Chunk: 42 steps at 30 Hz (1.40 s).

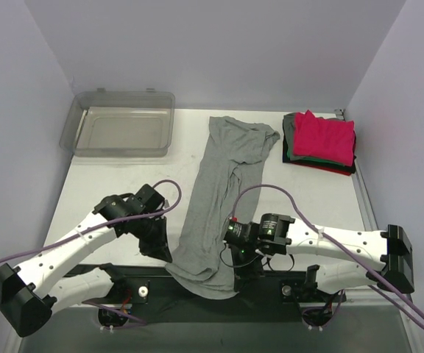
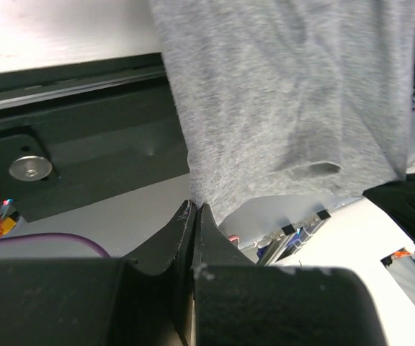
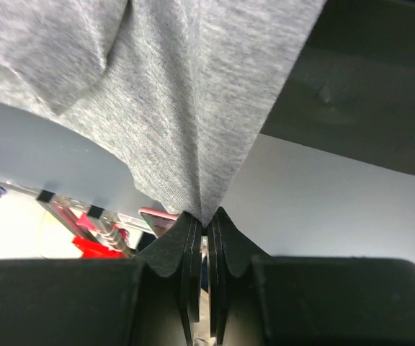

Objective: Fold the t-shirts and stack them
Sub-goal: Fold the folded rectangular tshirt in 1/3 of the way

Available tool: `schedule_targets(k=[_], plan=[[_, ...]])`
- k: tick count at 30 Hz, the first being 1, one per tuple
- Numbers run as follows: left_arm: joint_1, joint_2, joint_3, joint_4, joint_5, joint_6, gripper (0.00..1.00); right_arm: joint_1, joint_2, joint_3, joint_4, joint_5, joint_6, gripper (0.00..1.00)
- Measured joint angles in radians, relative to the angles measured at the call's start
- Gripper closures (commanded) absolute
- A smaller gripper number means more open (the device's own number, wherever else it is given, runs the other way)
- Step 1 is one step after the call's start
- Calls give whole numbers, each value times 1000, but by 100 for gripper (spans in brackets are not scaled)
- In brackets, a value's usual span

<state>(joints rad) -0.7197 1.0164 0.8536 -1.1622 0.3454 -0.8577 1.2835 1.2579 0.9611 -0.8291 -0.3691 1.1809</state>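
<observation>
The pale table (image 1: pixel 124 191) carries three things. A grey t-shirt (image 1: pixel 223 191) lies lengthwise down its middle, stretching from between the left gripper (image 1: pixel 165 256) and the right gripper (image 1: pixel 244 273) toward the far edge. Beyond the left gripper, out to its left, sits a clear plastic bin (image 1: pixel 124 153) (its long side along the far edge). Beyond the right gripper, off to its right, rests a stack of folded t-shirts (image 1: pixel 289 140), a pink-red one (image 1: pixel 328 136) on top.

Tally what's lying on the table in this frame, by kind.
grey shirt, partly folded: 1
stack of folded shirts, pink on top: 1 (layers too close to count)
clear bin: 1
Total: 3
</observation>
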Motion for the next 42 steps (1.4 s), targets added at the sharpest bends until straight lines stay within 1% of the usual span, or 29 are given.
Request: schedule_targets(k=[4, 10, 13, 17, 21, 27, 35, 42], plan=[[-2, 70, 74, 14, 14, 19, 100, -56, -21, 13, -37, 13, 3, 100], [11, 219, 204, 79, 2, 59, 100, -288, -25, 65, -93, 46, -76, 100], [39, 295, 263, 112, 3, 76, 100, -369, 5, 132, -113, 61, -137, 100], [87, 415, 358, 158, 3, 97, 100, -463, 72, 214, -126, 74, -217, 100], [137, 521, 459, 202, 8, 116, 100, -566, 140, 260, -135, 85, -297, 100], [190, 700, 657, 237, 15, 145, 100, -706, 242, 346, -153, 95, -407, 100], [247, 925, 888, 251, 41, 166, 100, -893, 442, 521, -158, 92, -549, 100], [278, 1142, 1145, 252, 64, 167, 100, -1008, 632, 705, -159, 71, -643, 100]])
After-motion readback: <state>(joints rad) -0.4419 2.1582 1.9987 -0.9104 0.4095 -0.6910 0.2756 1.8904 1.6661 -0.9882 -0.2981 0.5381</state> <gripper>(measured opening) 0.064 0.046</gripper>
